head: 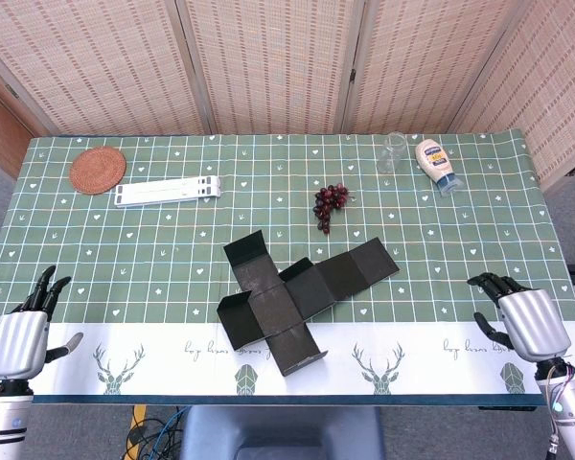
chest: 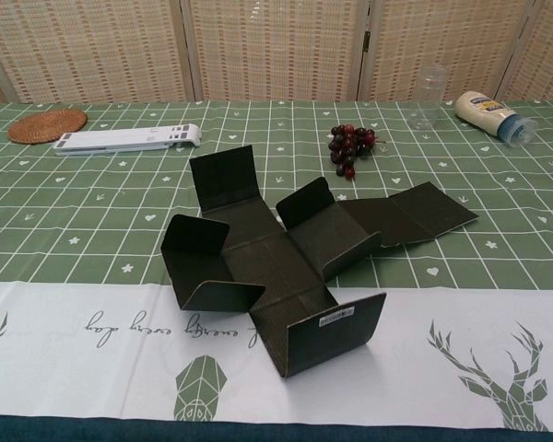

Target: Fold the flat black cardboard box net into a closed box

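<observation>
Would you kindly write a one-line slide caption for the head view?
Both hands, left hand and right hand, rest open at the table edge beside the unfolded black box net.

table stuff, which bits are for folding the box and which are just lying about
For the job: black box net, left hand, right hand.

Lying about: grapes, woven coaster, white folding stand, clear glass, mayonnaise bottle.

On my tablecloth (chest: 92, 276) I read cursive "energy every day"; the box (chest: 286, 267) sticker is too small to read.
</observation>
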You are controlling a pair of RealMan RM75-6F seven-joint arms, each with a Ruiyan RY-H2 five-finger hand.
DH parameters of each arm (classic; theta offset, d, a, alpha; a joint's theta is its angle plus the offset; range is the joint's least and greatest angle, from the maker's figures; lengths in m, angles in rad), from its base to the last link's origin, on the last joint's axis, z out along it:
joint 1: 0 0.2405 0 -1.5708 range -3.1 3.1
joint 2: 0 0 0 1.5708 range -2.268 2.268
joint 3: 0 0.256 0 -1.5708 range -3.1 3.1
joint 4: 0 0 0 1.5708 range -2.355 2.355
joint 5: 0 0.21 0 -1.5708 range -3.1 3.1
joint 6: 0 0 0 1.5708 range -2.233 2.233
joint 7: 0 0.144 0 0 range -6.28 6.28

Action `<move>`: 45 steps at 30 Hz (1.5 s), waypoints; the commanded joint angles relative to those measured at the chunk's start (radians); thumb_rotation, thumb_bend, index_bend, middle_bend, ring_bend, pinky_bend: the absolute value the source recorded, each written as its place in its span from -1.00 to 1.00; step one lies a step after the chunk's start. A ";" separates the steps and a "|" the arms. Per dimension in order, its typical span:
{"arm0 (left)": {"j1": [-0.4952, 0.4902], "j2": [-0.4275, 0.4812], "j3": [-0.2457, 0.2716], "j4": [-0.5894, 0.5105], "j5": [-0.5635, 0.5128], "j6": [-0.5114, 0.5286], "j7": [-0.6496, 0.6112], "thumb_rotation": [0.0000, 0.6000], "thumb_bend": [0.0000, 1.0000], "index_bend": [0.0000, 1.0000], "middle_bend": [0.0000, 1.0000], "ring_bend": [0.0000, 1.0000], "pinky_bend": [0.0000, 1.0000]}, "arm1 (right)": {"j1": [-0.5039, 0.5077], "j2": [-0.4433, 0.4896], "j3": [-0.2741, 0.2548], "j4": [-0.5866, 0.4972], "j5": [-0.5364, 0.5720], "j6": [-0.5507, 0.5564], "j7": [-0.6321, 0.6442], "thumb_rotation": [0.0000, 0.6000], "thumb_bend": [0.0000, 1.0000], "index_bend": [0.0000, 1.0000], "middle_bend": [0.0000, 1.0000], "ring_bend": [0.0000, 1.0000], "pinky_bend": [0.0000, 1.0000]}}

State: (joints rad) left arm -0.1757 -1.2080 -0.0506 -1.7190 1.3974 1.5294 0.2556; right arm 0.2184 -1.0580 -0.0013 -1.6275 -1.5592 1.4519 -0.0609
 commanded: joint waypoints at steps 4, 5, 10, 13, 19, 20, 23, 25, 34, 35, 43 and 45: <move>0.003 -0.001 -0.005 0.013 0.009 -0.008 -0.016 1.00 -0.80 -0.69 -0.86 -0.43 0.01 | 0.010 0.008 0.011 -0.033 0.001 -0.028 -0.058 1.00 -0.29 -0.48 -0.44 -0.17 0.39; 0.004 0.000 -0.005 0.013 0.009 -0.010 -0.020 1.00 -0.80 -0.69 -0.86 -0.43 0.01 | 0.018 0.015 0.014 -0.046 0.004 -0.043 -0.077 1.00 -0.31 -0.55 -0.46 -0.13 0.39; 0.011 0.005 -0.008 0.013 0.018 -0.009 -0.038 1.00 -0.80 -0.69 -0.86 -0.43 0.01 | 0.103 0.061 0.038 -0.163 0.071 -0.210 -0.242 1.00 -0.46 -0.97 -0.70 0.12 0.62; 0.015 0.006 -0.007 0.017 0.025 -0.008 -0.047 1.00 -0.80 -0.69 -0.86 -0.43 0.01 | 0.171 0.063 0.064 -0.220 0.141 -0.323 -0.343 1.00 -0.51 -1.00 -0.80 0.30 0.83; 0.025 0.009 -0.005 0.027 0.034 -0.007 -0.070 1.00 -0.80 -0.69 -0.86 -0.43 0.01 | 0.329 0.003 0.119 -0.266 0.341 -0.516 -0.559 1.00 -0.56 -1.00 -0.88 0.36 0.95; 0.026 0.009 -0.005 0.029 0.036 -0.008 -0.075 1.00 -0.80 -0.69 -0.86 -0.43 0.01 | 0.352 -0.014 0.124 -0.261 0.374 -0.536 -0.591 1.00 -0.56 -1.00 -0.90 0.36 0.95; 0.030 0.010 -0.004 0.037 0.046 -0.005 -0.088 1.00 -0.80 -0.69 -0.86 -0.43 0.01 | 0.430 -0.073 0.137 -0.239 0.508 -0.586 -0.689 1.00 -0.57 -1.00 -0.93 0.36 0.95; 0.032 0.011 -0.005 0.043 0.050 -0.004 -0.095 1.00 -0.80 -0.69 -0.86 -0.43 0.01 | 0.484 -0.114 0.143 -0.220 0.606 -0.611 -0.738 1.00 -0.57 -1.00 -0.96 0.36 0.95; 0.036 0.020 -0.007 0.053 0.061 -0.011 -0.119 1.00 -0.80 -0.69 -0.86 -0.43 0.00 | 0.685 -0.277 0.127 -0.112 0.905 -0.613 -0.896 1.00 -0.57 -1.00 -1.00 0.36 0.96; 0.036 0.019 -0.007 0.055 0.063 -0.011 -0.120 1.00 -0.80 -0.69 -0.86 -0.43 0.00 | 0.702 -0.292 0.123 -0.099 0.928 -0.609 -0.908 1.00 -0.57 -1.00 -1.00 0.36 0.96; 0.039 0.022 -0.010 0.064 0.063 -0.019 -0.131 1.00 -0.80 -0.68 -0.86 -0.43 0.00 | 0.818 -0.393 0.085 -0.018 1.096 -0.571 -0.985 1.00 -0.58 -1.00 -1.00 0.36 0.96; 0.040 0.023 -0.009 0.065 0.065 -0.019 -0.133 1.00 -0.80 -0.68 -0.86 -0.43 0.00 | 0.840 -0.409 0.076 -0.001 1.126 -0.563 -0.998 1.00 -0.57 -1.00 -1.00 0.36 0.96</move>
State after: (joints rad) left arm -0.1354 -1.1848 -0.0598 -1.6537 1.4621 1.5100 0.1224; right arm 1.0399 -1.4471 0.0870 -1.6483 -0.4576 0.8778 -1.0419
